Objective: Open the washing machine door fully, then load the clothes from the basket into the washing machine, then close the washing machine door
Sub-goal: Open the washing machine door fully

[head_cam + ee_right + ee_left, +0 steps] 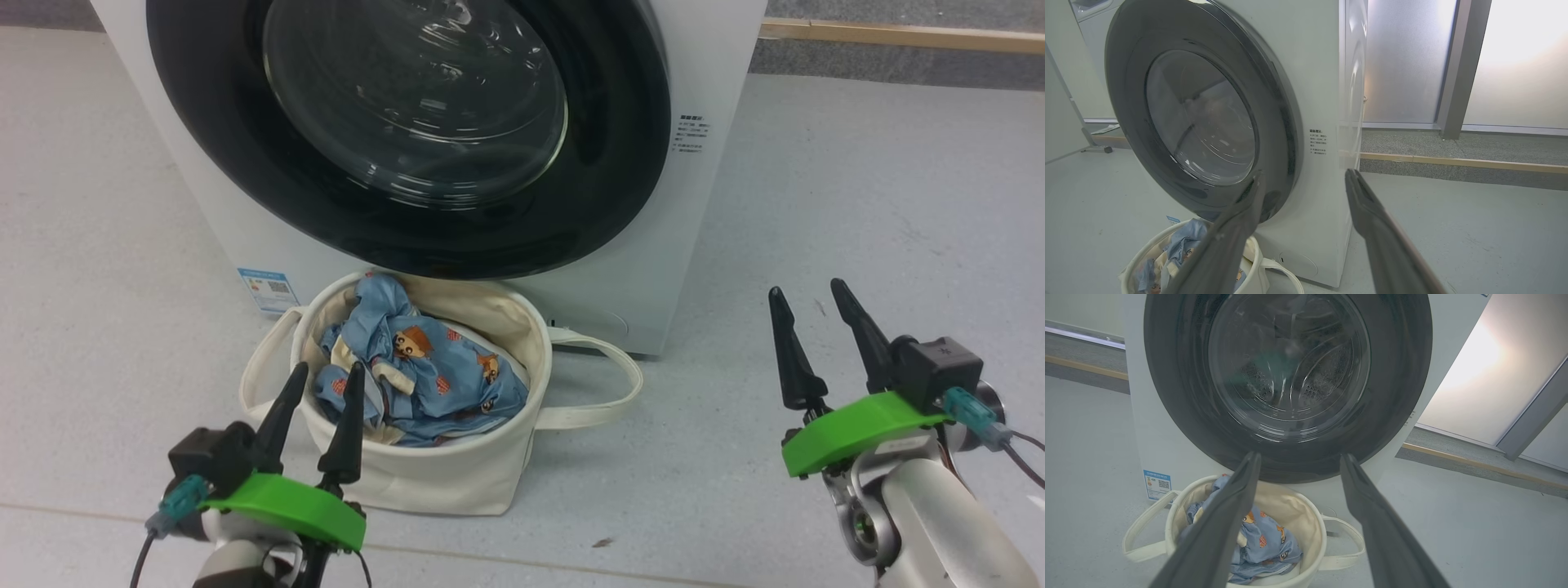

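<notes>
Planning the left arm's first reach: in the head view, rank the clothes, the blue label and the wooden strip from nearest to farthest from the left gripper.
From the left gripper:
1. clothes, in the basket just beyond its fingertips.
2. blue label, low on the left front of the washing machine.
3. wooden strip, far right on the floor behind it.

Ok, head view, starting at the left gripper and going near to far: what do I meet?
left gripper, open → basket holding the clothes → washing machine door
</notes>
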Tool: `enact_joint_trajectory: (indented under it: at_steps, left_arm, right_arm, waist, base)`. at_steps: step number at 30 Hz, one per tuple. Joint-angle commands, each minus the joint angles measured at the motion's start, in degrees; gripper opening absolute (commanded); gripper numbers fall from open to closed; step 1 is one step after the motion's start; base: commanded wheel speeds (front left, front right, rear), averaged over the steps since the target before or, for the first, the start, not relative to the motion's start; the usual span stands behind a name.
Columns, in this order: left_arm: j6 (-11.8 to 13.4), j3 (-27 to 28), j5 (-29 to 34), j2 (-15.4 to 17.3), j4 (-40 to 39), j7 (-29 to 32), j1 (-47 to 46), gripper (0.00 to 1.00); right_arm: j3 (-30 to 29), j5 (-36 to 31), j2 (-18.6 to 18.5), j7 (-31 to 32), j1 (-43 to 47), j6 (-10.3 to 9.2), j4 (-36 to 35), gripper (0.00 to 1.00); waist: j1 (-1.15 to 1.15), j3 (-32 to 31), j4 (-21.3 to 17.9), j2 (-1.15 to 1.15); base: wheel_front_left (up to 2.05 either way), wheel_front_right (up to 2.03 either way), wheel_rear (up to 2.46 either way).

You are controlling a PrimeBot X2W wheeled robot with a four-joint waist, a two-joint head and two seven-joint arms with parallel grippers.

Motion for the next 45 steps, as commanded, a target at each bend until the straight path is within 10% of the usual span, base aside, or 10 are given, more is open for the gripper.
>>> enact_joint_trajectory:
  at_steps: [1, 45]
  left_arm:
    - [-0.3, 1.6, -0.5, 1.2, -1.8, -0.7, -2.0, 1.00]
    - [2.8, 6.7, 1.8, 0.0, -5.0, -0.7, -3.4, 1.00]
  right_arm:
    - [0.6, 0.4, 0.0, -0.7, -0.1, 0.01, -1.4, 1.00]
    - [-12.9, -2.8, 7.0, -0.7, -5.2, 0.01, -2.1, 1.00]
  waist:
    - [0.00, 0.1, 0.0, 0.00]
    - [0.00, 10.4, 1.6, 0.00]
  base:
    - [0.28, 0.28, -0.57]
    - [0.01, 0.01, -0.02]
